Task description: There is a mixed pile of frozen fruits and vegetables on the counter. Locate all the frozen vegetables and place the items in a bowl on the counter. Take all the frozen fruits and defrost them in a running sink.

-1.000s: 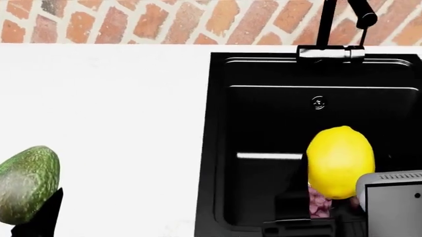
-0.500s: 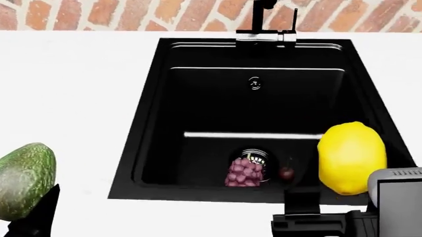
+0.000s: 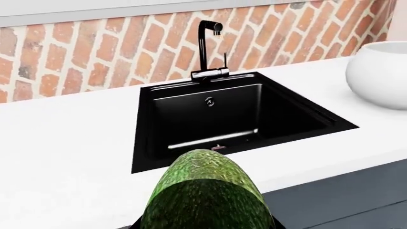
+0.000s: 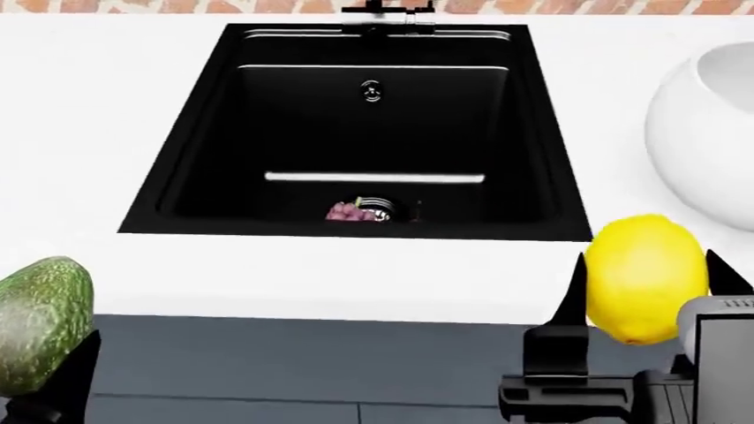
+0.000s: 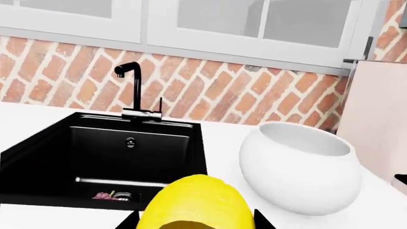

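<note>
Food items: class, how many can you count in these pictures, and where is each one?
3. The avocado is in the left gripper, the lemon in the right gripper, and the grapes lie in the sink by the drain.

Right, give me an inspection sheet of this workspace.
Surface: white counter, bare where seen.
Job's things: grapes on the sink floor by the drain; bowl on the counter beside the sink, inside looks empty; tap, no water visible.
Clutter: nothing seen.
Claws: left claw holds the avocado; right claw holds the lemon.
Cables: nothing seen.
Surroundings: brick wall, cabinets above.
</note>
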You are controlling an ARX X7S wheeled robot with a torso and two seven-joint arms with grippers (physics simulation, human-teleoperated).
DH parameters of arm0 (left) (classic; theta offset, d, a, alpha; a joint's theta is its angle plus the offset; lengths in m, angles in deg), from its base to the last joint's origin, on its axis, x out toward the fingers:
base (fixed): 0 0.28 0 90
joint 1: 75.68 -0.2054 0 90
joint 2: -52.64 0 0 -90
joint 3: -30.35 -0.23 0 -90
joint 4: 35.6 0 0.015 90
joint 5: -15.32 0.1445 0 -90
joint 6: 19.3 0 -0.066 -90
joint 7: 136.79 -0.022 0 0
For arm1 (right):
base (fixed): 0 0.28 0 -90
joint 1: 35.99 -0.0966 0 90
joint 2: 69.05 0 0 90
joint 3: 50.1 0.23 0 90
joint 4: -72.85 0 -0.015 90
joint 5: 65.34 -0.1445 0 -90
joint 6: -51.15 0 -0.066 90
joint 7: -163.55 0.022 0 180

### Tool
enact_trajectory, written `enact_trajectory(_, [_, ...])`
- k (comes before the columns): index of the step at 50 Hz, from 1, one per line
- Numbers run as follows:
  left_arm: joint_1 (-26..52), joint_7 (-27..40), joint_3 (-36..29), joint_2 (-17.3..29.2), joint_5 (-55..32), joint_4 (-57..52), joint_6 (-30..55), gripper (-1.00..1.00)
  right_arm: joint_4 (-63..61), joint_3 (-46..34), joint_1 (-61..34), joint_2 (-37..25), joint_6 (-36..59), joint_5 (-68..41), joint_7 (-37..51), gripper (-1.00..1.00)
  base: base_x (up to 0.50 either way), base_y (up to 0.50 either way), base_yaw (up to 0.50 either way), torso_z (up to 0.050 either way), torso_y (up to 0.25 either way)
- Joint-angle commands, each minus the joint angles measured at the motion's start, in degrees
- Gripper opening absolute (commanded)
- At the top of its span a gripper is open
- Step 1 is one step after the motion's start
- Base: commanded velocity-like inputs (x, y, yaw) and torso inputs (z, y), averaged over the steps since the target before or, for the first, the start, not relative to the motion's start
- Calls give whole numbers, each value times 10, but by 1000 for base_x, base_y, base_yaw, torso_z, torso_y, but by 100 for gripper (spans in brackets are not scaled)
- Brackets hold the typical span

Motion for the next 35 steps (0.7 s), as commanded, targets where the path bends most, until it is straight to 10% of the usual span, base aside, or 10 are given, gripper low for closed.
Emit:
enact_trajectory(1, [2, -13, 11, -10, -2, 3, -12, -100, 4, 22, 1, 9, 6, 24, -14, -100, -70, -500, 0, 0, 0])
enact_trajectory(35, [-21, -30, 20, -5, 23, 6, -27, -100, 4, 21, 4, 2, 3, 19, -6, -100, -12, -500, 0, 0, 0])
